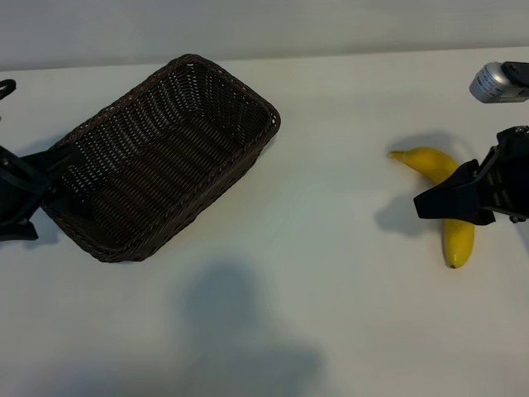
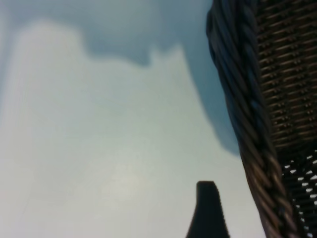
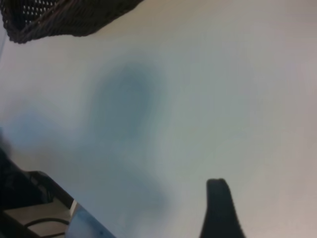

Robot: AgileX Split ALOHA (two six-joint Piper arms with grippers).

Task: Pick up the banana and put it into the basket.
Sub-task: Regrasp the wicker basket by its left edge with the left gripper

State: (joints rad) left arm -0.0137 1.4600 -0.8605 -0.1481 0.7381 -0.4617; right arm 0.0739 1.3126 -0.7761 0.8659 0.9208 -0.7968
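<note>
Exterior view first: the banana (image 1: 450, 198) lies on the white worktop (image 1: 331, 273) towards the right side, well apart from the basket (image 1: 165, 157), which sits at the left with nothing in it. So none of the task is done yet, as far as I can see; the fruit has to be gripped, lifted, carried across the bare stretch of worktop and let go over the wicker.

The right gripper (image 1: 450, 203) is right over the middle of the banana, where its curve bends. Its dark fingers (image 1: 438, 201) cross the yellow skin, with the stem end poking out on one side and the blunt end on the other. The fingers stand apart rather than pinched together, but from this angle I cannot tell whether they are pressing the banana's sides or only hanging above it. The banana appears to rest flat on the worktop and casts its shadow close beside itself, so I judge it is not lifted. The right wrist view shows only one dark fingertip (image 3: 220, 210) over blank worktop, with a corner of the basket far off; the banana itself does not show there.

The left gripper (image 1: 21, 194) is moving at the left edge, just beside the basket's near end, with its fingers spread and nothing between them that I can see. Its wrist view shows the woven rim (image 2: 242, 99) close alongside a single fingertip (image 2: 208, 210).
</note>
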